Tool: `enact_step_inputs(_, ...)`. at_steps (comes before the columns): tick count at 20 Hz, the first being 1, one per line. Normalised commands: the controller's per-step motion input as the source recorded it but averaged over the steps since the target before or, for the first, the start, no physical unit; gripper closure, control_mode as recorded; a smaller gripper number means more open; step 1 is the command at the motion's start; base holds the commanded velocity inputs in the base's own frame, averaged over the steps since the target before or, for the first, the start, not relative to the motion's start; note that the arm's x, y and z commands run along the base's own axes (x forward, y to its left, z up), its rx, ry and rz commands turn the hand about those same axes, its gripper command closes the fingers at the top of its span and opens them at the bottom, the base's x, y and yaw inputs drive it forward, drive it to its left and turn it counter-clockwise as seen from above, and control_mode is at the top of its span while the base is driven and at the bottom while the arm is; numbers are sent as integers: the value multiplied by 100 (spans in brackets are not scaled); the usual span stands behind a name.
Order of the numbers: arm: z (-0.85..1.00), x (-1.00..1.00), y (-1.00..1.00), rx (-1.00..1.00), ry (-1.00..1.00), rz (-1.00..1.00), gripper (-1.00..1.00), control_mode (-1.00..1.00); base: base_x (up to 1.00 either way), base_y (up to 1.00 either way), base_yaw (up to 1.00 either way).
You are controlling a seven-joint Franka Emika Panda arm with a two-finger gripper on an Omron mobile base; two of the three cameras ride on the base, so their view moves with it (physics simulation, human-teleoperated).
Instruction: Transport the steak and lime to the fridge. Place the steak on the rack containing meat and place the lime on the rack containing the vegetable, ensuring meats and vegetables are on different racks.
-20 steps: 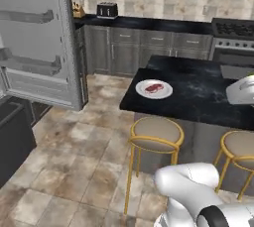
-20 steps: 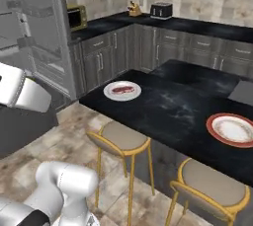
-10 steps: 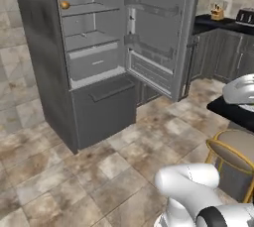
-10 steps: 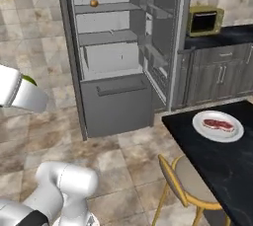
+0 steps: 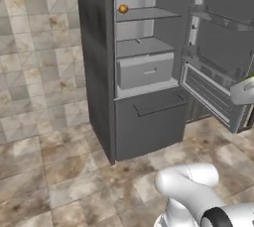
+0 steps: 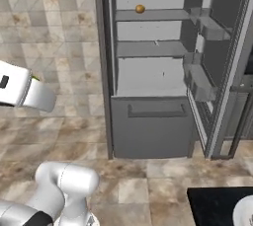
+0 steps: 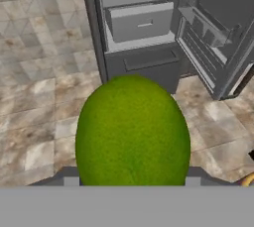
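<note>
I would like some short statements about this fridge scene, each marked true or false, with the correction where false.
1. The fridge stands with its door open. True.
2. The hand is shut on the lime. True.
3. The orange-brown vegetable lies in the pale drawer. False: it sits on a rack above the drawer, near the left wall.
4. The lime already rests on a fridge rack. False: it is at the hand, in front of the fridge.
5. The freezer drawer at the bottom is pulled out. False: it looks closed.
</note>
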Motion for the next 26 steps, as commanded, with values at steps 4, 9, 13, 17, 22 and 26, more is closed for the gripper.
enact_step_inputs(4, 0, 0, 0, 0, 0, 0, 100, 100, 100, -29, 9)
enact_step_inputs(9, 0, 0, 0, 0, 0, 0, 100, 100, 100, 53, 0)
enact_step_inputs(13, 0, 0, 0, 0, 0, 0, 100, 100, 100, 10, 0)
enact_step_inputs(17, 0, 0, 0, 0, 0, 0, 100, 100, 83, -24, 6)
enact_step_inputs(22, 0, 0, 0, 0, 0, 0, 100, 100, 76, -7, 3)
enact_step_inputs(26, 0, 0, 0, 0, 0, 0, 100, 100, 49, -39, 1)
